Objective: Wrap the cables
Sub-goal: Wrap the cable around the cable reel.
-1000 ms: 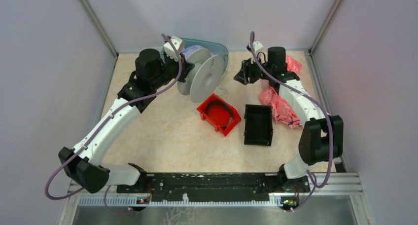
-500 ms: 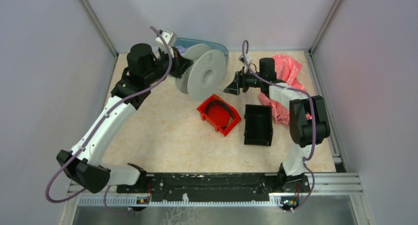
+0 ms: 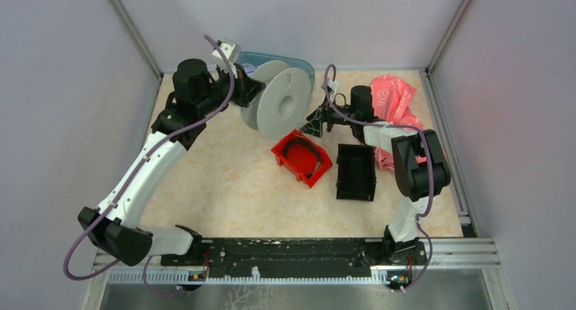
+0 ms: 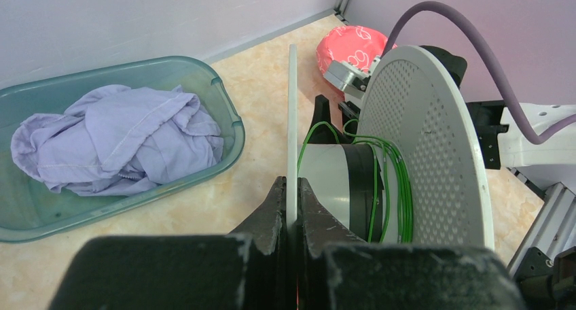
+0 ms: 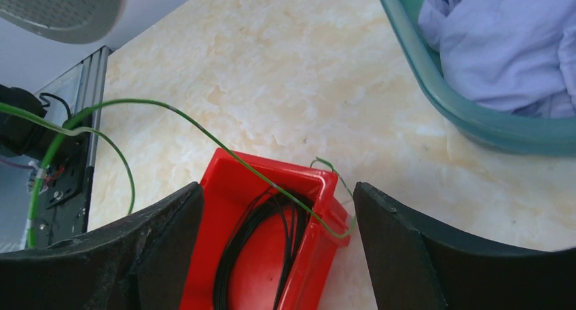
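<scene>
A white spool [image 3: 278, 106] is held up over the back of the table. My left gripper [image 4: 292, 184] is shut on the thin edge of one flange; from above it sits at the spool's left [image 3: 248, 92]. Thin green cable [image 4: 402, 194] is wound loosely round the spool's hub. A loose green strand [image 5: 234, 156] runs over the table and across the corner of a red bin [image 5: 309, 262]. My right gripper [image 5: 277, 187] hangs open above that bin with the loose green strand between its fingers; in the top view it is just right of the spool [image 3: 314, 125].
The red bin [image 3: 302, 157] holds a coil of thin black wire [image 5: 224, 269]. A black bin [image 3: 355, 172] stands to its right. A pink bag [image 3: 390, 96] lies at the back right. A teal basin [image 4: 227, 113] with lilac cloth sits behind the spool.
The right arm has swung left, from by the pink bag to over the red bin, and its jaws have opened wider. The left gripper has turned the spool slightly, still gripping the flange.
</scene>
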